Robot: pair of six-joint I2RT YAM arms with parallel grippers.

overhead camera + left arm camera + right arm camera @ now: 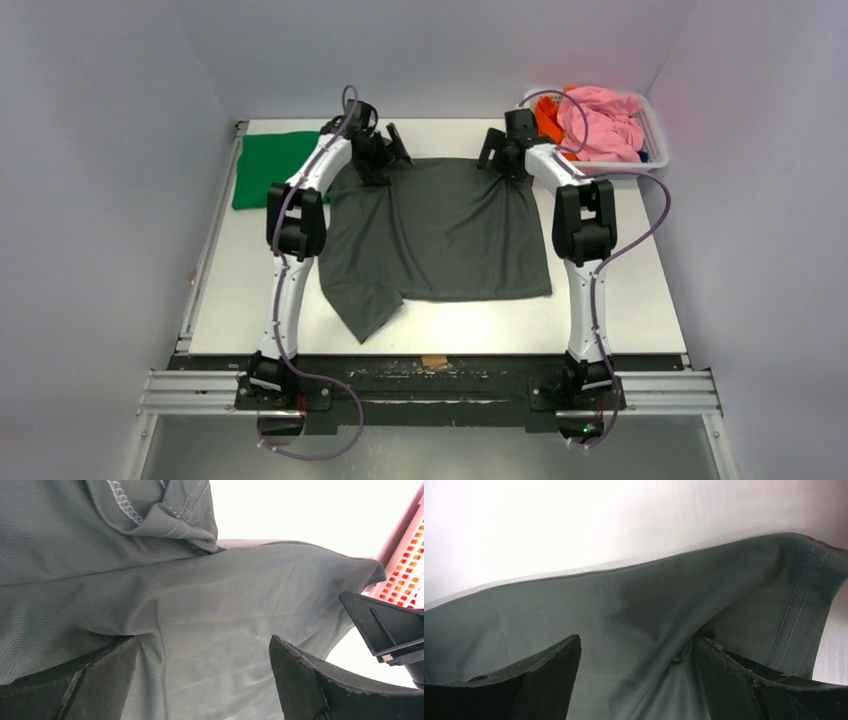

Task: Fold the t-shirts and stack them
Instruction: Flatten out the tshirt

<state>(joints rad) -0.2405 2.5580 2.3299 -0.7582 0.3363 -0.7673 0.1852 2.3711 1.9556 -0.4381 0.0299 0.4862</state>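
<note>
The dark charcoal-grey t-shirt [440, 230] lies spread on the middle of the table, with one sleeve sticking out at its near left corner. The green t-shirt [268, 168] lies folded at the back left. My left gripper [385, 150] is at the grey shirt's far left corner. In the left wrist view it [204, 640] is open, with grey cloth [225, 595] lying between the fingers. My right gripper [500, 150] is at the shirt's far right corner. In the right wrist view it [638, 639] is open, with creased grey cloth [664, 595] between the fingers.
A white mesh basket [655, 130] at the back right holds pink and orange clothes and stands just right of my right gripper. Its wall also shows in the left wrist view [406, 555]. The table's back edge lies just behind both grippers.
</note>
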